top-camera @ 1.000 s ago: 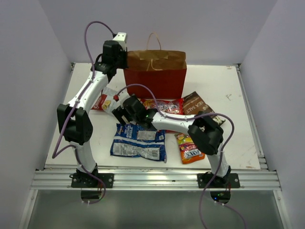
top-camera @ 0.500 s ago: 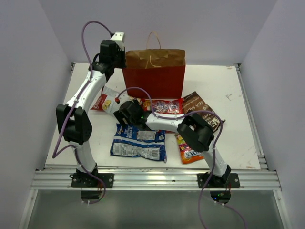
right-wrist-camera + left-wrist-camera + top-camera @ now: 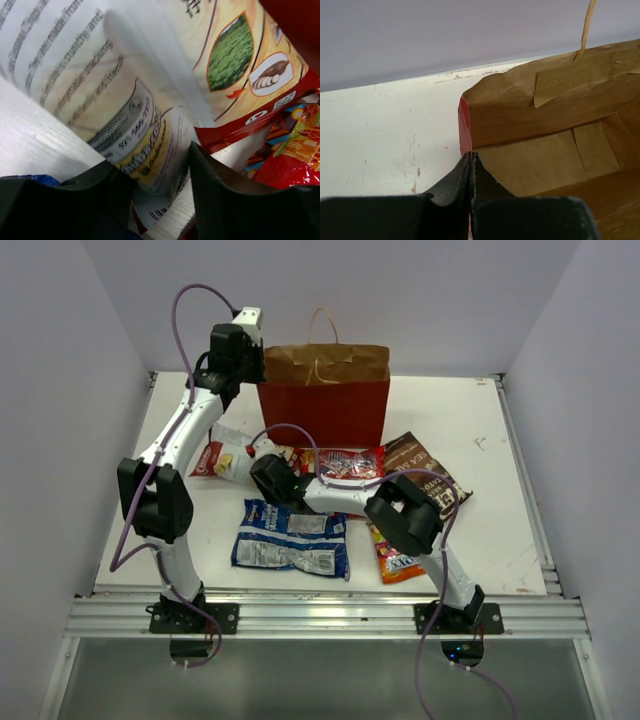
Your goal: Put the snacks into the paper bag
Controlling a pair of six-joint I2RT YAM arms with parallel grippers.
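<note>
Right pincer (image 3: 155, 175) has a finger on either side of the lower edge of the white-yellow-red bag (image 3: 125, 75); whether they actually pinch it I can't tell. From above, that packet lies on the table (image 3: 480, 440) at ten o'clock from the pincer. The red candy bag (image 3: 340, 462) is at three o'clock and the blue-white packet (image 3: 290, 538) at six. Left pincer (image 3: 471, 162) is pressed together on the left corner of the paper bag (image 3: 545, 100) rim. The bag stands upright at the table's twelve o'clock.
</note>
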